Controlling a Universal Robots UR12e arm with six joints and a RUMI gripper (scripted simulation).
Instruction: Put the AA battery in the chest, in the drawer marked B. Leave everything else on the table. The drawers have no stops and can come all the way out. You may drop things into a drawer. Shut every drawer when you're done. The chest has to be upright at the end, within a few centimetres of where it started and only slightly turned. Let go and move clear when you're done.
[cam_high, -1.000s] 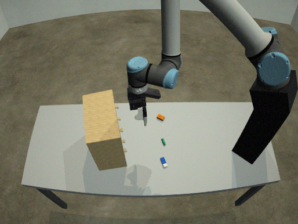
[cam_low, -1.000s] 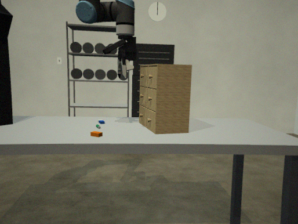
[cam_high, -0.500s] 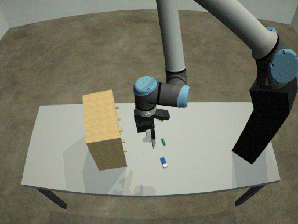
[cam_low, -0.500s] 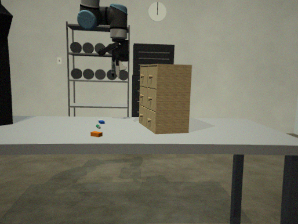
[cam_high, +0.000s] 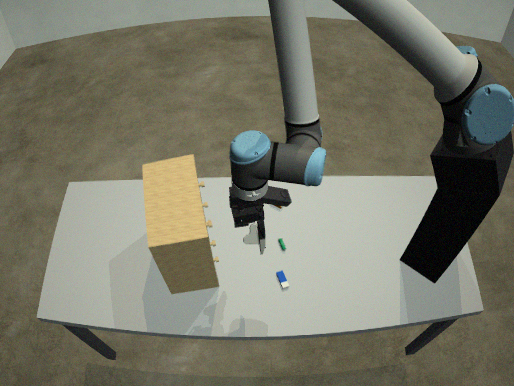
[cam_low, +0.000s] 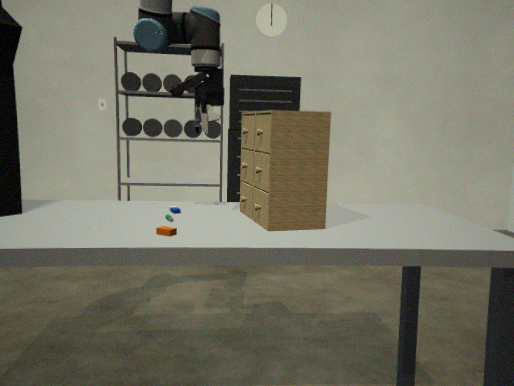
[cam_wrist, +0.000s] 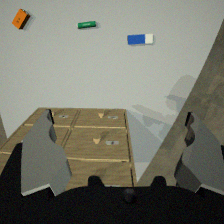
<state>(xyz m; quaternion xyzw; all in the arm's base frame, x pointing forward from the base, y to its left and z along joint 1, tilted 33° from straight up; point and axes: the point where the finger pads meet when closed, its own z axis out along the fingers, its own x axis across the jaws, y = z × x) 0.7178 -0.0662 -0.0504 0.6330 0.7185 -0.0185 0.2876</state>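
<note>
Fingers (cam_high: 261, 231) (cam_low: 201, 120): standing wide open above the table (cam_high: 350, 300) (cam_low: 375, 239) (cam_wrist: 100, 70).
Battery (cam_high: 282, 244) (cam_low: 169, 218) (cam_wrist: 87, 24): lying between orange block (cam_low: 166, 231) (cam_wrist: 21, 19) and blue-and-white eraser (cam_high: 282, 279) (cam_low: 175, 210) (cam_wrist: 140, 39).
Chest (cam_high: 175, 205) (cam_low: 299, 170) (cam_wrist: 100, 135): standing upright; I'm seeing nothing blocking its drawers.

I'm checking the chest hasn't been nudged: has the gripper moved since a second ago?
Yes. In the top view the gripper moved toward the table's front edge, alongside the chest.
</note>
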